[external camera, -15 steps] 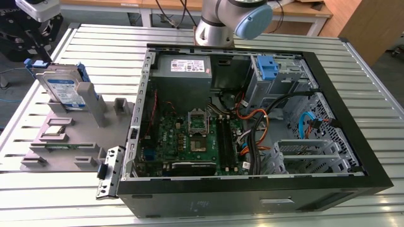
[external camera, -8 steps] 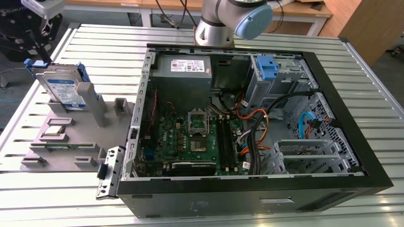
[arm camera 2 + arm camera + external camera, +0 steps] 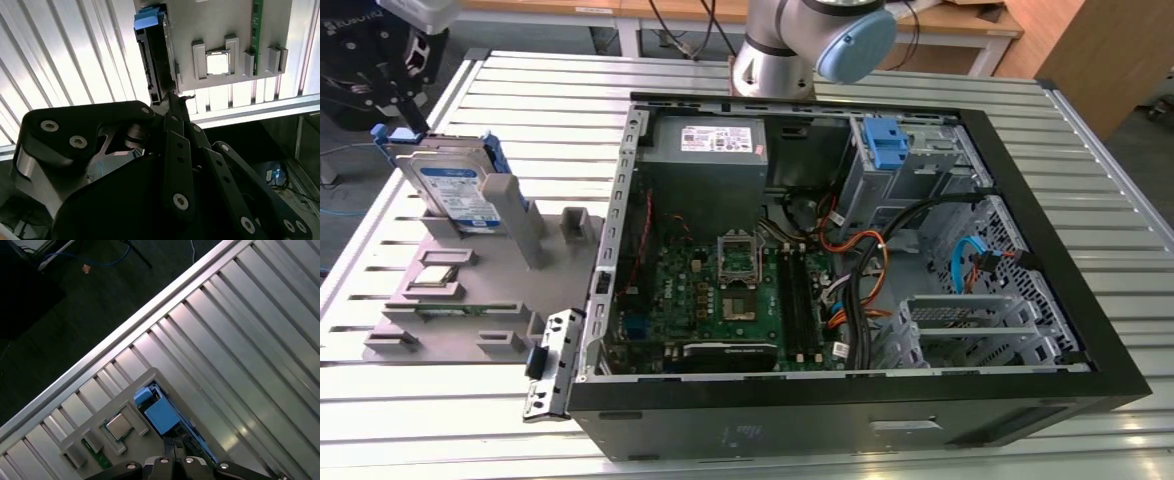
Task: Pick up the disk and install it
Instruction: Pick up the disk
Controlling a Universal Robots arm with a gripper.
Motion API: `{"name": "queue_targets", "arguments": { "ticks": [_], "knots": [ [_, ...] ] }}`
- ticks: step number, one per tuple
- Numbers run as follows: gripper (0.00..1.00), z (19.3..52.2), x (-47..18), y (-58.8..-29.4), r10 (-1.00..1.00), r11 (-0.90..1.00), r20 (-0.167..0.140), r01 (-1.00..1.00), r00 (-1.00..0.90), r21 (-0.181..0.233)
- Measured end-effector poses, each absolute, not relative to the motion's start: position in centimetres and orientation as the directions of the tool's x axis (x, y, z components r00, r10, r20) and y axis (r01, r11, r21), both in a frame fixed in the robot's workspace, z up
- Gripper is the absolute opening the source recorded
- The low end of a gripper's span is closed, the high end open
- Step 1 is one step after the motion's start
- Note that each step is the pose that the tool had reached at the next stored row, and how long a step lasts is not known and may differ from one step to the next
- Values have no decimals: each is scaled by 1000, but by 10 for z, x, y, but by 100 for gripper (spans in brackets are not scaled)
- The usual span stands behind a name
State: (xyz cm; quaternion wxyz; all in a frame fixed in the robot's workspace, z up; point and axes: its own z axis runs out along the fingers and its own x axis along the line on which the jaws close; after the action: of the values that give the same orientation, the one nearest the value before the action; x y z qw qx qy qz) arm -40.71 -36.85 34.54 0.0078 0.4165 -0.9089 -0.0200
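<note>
While the disk (image 3: pixel 454 190) is sitting upright on its edge in a slot of the grey parts holder (image 3: pixel 494 330), the gripper (image 3: pixel 406 118) is right at its top corner, at roughly 11 o'clock from the disk in the exterior view. The fingers look pressed together at the tips, and I can't make out anything pinched between them. In the second wrist view the gripper (image 3: pixel 171 97) tip sits just off the end of the disk's (image 3: pixel 149 55) thin edge, with the blue bracket at the far end.

The first wrist view is the same deal: the gripper (image 3: pixel 174 442) is just beside the blue end of the disk (image 3: pixel 161 416).

The holder also has a processor chip (image 3: pixel 434 278) lying flat and a green memory stick (image 3: pixel 447 310) near it, both around 6 o'clock from the disk.

The open computer case (image 3: pixel 854 395) lies on the slatted metal table (image 3: pixel 534 90) at 3 o'clock from the holder. It has a grey power supply (image 3: pixel 707 140) and a lone blue bracket (image 3: pixel 885 140) up at its 12 o'clock side.
</note>
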Motion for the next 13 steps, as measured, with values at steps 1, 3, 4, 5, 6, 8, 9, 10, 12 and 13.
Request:
{"name": "queue_targets", "arguments": {
  "ticks": [1,3,4,5,6,8,9,10,12,13],
  "knots": [
    [10,345,-407,-368,-769,639,-3,-768,-639,43],
    [10,345,-407,-368,-791,611,-3,-791,-611,43],
    [10,345,-407,-368,-802,596,-3,-802,-597,43],
    [10,345,-407,-368,-813,582,-3,-812,-583,43],
    [10,345,-407,-368,-823,568,-3,-822,-568,43],
    [10,345,-407,-368,-843,537,-3,-843,-537,43],
    [10,345,-407,-368,-853,522,-3,-852,-522,43],
    [10,345,-407,-368,-862,507,-3,-861,-507,43],
    [10,345,-407,-368,-879,476,-3,-879,-476,43],
    [10,345,-407,-368,-888,460,-3,-887,-460,43]
  ]
}}
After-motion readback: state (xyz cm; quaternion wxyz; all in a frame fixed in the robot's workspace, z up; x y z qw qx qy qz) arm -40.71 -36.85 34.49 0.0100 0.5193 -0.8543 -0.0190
